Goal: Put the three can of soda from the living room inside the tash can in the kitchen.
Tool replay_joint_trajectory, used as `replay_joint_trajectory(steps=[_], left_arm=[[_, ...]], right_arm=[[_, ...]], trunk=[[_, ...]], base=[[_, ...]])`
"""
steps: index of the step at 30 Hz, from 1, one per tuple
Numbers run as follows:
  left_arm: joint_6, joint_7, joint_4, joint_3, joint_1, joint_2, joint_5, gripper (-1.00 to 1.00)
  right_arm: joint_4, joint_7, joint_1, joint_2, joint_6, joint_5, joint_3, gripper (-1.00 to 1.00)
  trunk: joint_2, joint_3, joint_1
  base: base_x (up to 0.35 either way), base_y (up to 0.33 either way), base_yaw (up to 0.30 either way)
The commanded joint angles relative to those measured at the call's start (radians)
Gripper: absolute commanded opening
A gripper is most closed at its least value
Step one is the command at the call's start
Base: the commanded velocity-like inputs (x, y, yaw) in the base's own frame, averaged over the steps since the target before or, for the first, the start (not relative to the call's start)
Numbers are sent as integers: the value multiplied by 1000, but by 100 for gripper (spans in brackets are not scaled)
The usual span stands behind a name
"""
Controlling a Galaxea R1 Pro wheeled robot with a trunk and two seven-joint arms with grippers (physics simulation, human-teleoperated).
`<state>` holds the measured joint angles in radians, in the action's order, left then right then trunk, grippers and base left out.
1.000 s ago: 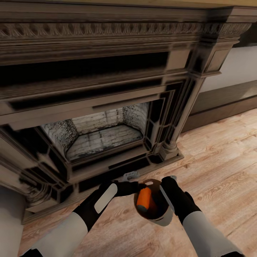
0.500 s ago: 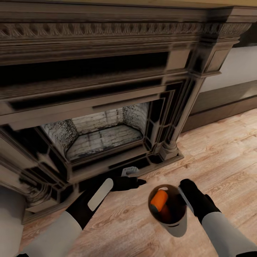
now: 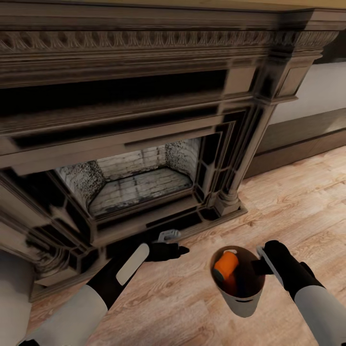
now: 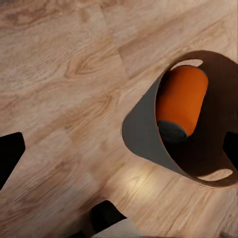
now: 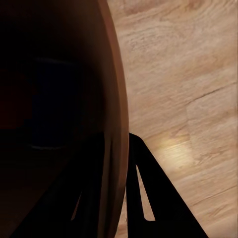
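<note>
Lower right of the head view: the right tool (image 3: pixel 263 263) clamps the rim of the tash can (image 3: pixel 242 300), an orange soda can (image 3: pixel 226 267) inside; tilted, it could spill; the left tool (image 3: pixel 174 243) hangs released.

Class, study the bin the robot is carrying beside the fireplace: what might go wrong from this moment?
1. The trash can hangs from the right pincer by one side of its rim and leans; that hold may slip.
2. The orange soda can lies loose and tilted inside; a swing might toss it onto the wood floor.
3. The fireplace stands close ahead, and the left pincer hangs near its base; turning might bump it.
</note>
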<state>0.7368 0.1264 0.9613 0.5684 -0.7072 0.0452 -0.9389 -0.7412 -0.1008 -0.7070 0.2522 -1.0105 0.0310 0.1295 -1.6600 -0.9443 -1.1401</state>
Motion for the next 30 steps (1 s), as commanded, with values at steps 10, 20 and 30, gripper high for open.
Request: replay_joint_trajectory(steps=[10, 20, 30], left_arm=[[-65, 113, -150, 7, -1, 9, 0, 100], [-144, 131, -314, 11, -6, 21, 2, 100], [-157, 225, -324, 12, -7, 19, 22, 100]], right_arm=[[0, -46, 0, 15, 93, 1, -9, -100], [15, -48, 0, 16, 237, 1, -70, -100], [66, -46, 0, 6, 305, 1, -70, -100]], trunk=[[0, 0, 0], [0, 0, 0], [0, 0, 0]], base=[[0, 0, 0], [0, 0, 0], [0, 0, 0]])
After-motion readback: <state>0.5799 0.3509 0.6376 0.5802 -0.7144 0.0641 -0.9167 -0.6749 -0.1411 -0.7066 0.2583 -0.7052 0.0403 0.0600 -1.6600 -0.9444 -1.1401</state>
